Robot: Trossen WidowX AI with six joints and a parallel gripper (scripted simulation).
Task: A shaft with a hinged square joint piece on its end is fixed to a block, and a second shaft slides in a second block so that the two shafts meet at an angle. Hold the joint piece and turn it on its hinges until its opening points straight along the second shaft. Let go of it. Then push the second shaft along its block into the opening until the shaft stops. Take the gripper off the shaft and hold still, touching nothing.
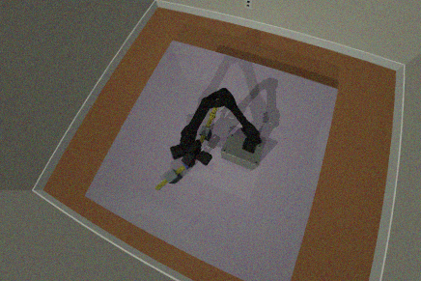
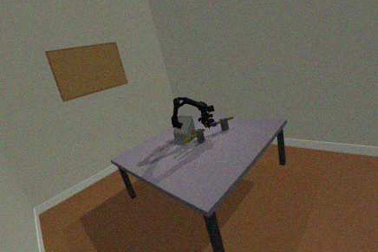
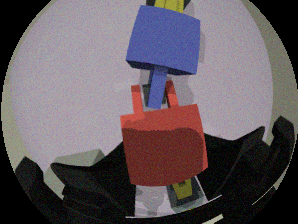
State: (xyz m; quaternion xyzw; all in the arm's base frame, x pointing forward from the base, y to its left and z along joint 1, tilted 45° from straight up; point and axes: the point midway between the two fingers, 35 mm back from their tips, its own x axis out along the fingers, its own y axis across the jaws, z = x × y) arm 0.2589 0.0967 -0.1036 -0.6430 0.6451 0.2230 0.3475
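The red square joint piece (image 3: 165, 155) is in the middle of the wrist view, hinged by its two prongs to the blue piece (image 3: 165, 40) (image 2: 214, 124). Behind the blue piece, the yellow first shaft (image 1: 159, 185) (image 2: 230, 119) runs through its grey block (image 2: 224, 125). My gripper (image 3: 157, 133) is shut on the red joint piece, one finger on each side. The yellow second shaft (image 1: 211, 117) (image 2: 189, 138) (image 3: 183, 189) passes through the other grey block (image 1: 207, 134) (image 2: 200, 136). Its near part shows below the joint piece in the wrist view. The joint's opening is hidden.
The arm stands on a pale grey box (image 1: 237, 151) (image 2: 184, 131) beside the second shaft. The arm arches over the pale purple table (image 1: 232, 225) (image 2: 208, 176). Arm shadows fall over the table around the second shaft and the box.
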